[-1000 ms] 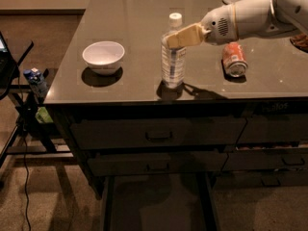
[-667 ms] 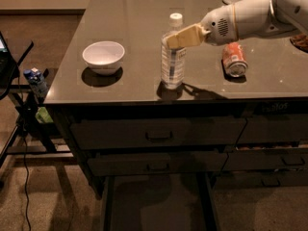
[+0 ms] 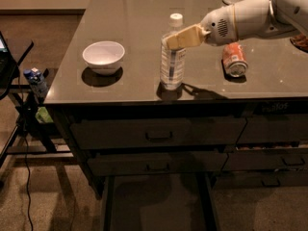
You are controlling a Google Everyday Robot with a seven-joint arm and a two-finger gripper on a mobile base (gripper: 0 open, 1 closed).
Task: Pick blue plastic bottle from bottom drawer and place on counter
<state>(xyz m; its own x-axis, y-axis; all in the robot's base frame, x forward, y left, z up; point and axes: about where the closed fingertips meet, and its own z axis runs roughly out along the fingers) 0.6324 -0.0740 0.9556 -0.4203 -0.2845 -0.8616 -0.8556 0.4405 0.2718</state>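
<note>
The bottle (image 3: pixel 172 69) stands upright near the counter's (image 3: pixel 139 13) front edge, between bowl (image 3: pixel 103 57) and can (image 3: pixel 234 60). It is clear and ribbed, with a white cap and pale label. The gripper (image 3: pixel 175 39) sits at its shoulder; whether it is clasping or has let go, I cannot tell. Below, the drawer (image 3: pixel 154 206) stands open.

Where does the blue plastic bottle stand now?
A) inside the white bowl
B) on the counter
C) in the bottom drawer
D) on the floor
B: the blue plastic bottle stands upright on the counter, with the gripper at its shoulder.
</note>
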